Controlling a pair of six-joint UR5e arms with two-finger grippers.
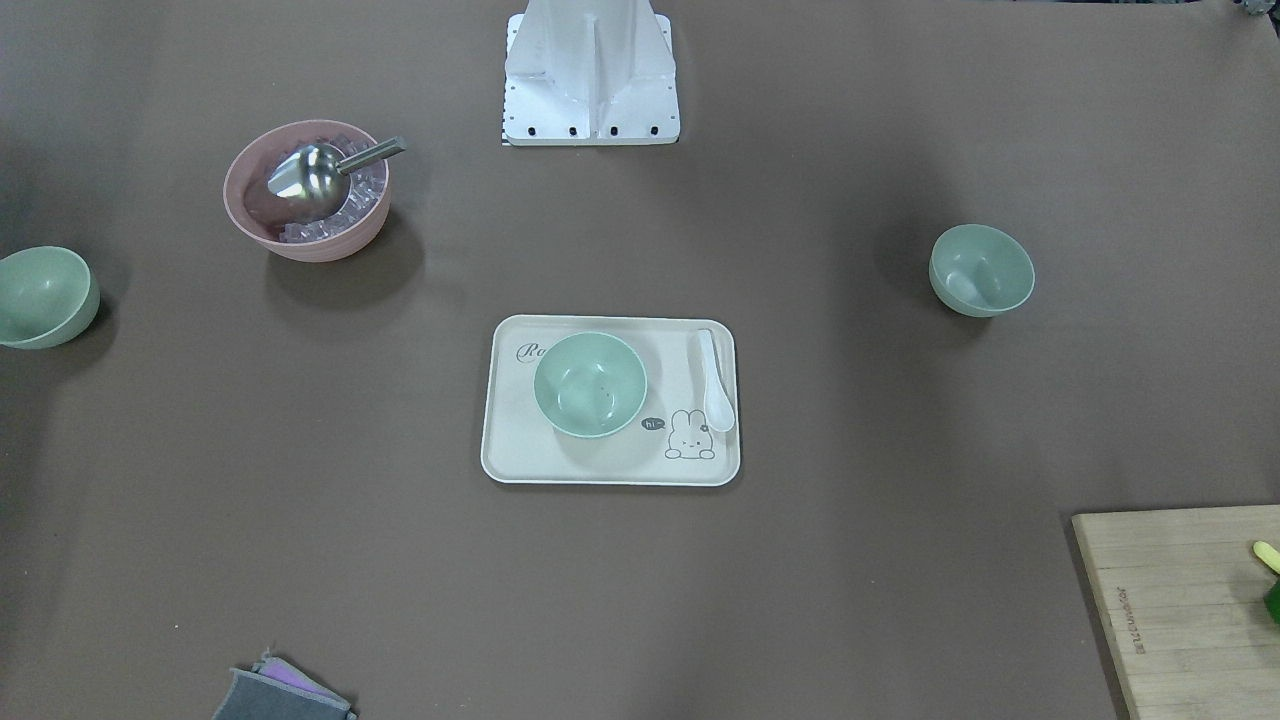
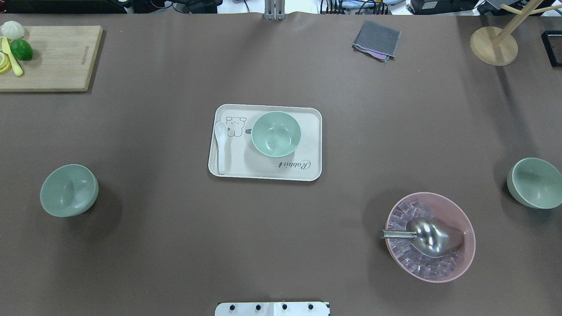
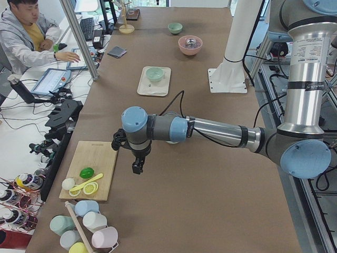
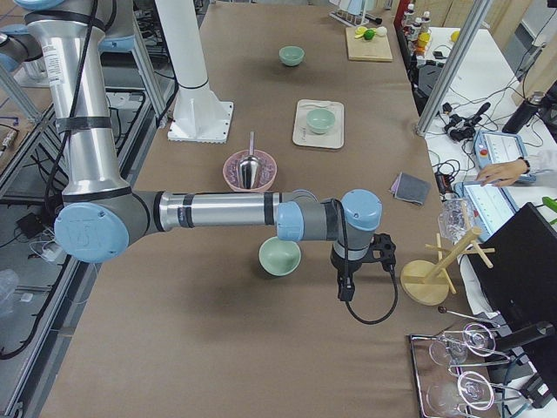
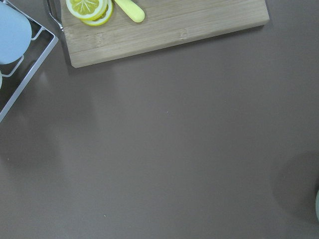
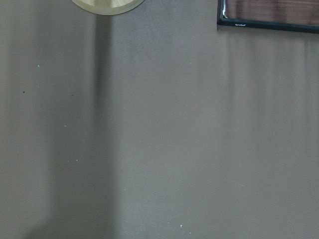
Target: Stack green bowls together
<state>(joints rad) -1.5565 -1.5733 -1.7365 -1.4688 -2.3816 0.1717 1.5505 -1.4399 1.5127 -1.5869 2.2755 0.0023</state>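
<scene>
The centre green bowl is sitting upright on a cream rabbit-print tray, with a white spoon lying beside it along the tray's edge. The left green bowl and the right green bowl are standing apart from it on the brown surface, well out toward its two ends; no two bowls are touching. Near the right green bowl, a pink bowl is holding clear ice cubes and a metal scoop. The left gripper is hanging above the surface near a wooden cutting board, and the right gripper is hanging above the surface between the right green bowl and a wooden stand. Neither gripper is holding a bowl; whether the fingers are open or closed cannot be told from the side views. A grey cloth is lying near the far edge.
</scene>
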